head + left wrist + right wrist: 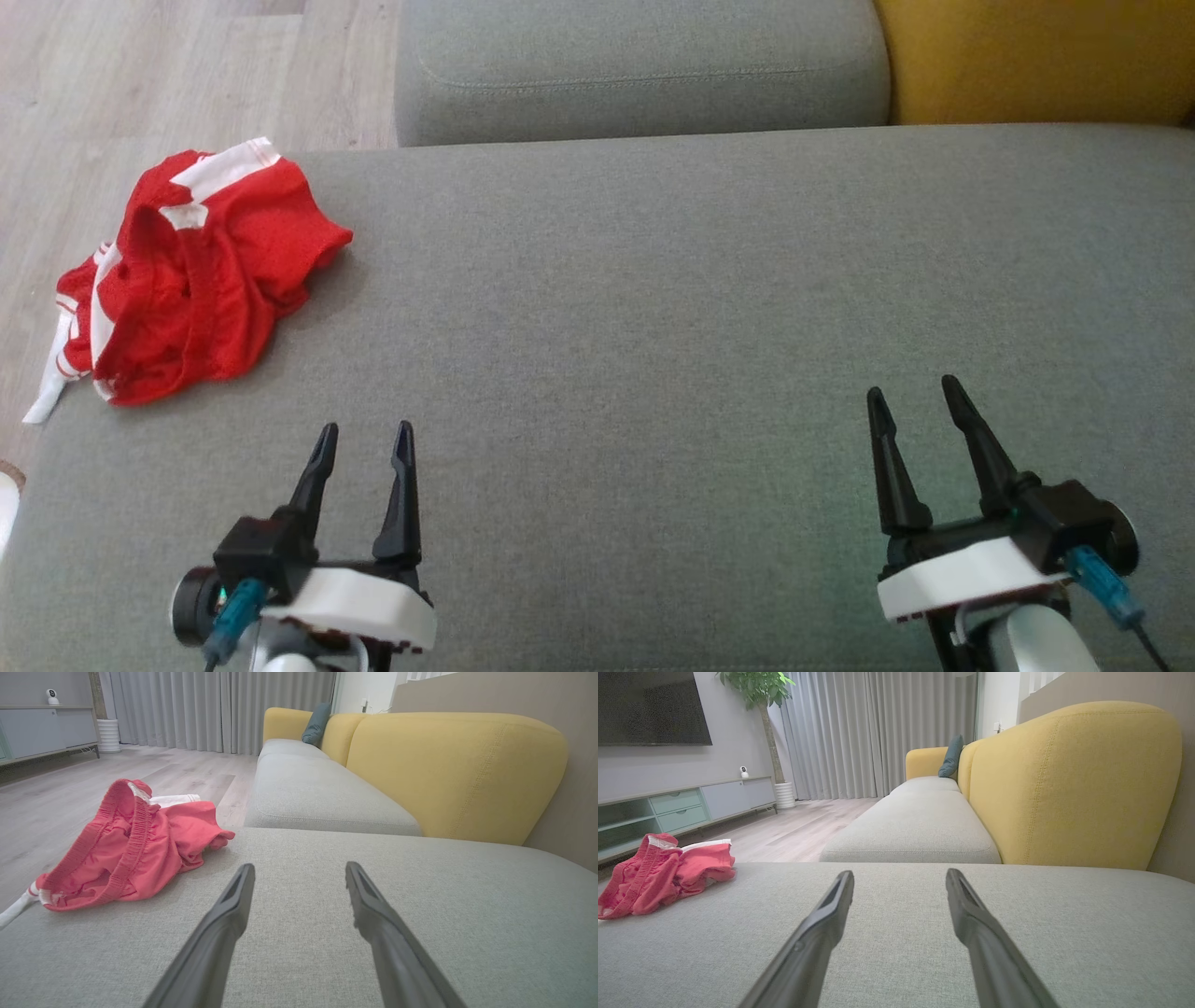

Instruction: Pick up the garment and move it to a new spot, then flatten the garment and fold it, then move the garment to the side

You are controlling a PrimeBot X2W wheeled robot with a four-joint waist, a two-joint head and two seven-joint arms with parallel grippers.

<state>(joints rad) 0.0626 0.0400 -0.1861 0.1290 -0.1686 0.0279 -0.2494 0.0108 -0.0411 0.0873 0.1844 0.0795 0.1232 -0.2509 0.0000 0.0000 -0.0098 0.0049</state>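
The garment is a crumpled pair of red shorts with white trim, lying at the far left corner of the grey sofa seat, one white strip hanging over the edge. The left wrist view has the garment at the left, elastic waistband up; the right wrist view has the garment far left. My left gripper hovers open over the seat, below and right of the garment, nothing between its fingers. My right gripper stands open and empty over the seat's right side.
A second grey seat cushion lies beyond, with a yellow backrest at the right. Wooden floor borders the seat's left edge. Across the room are a low TV cabinet, a plant and curtains.
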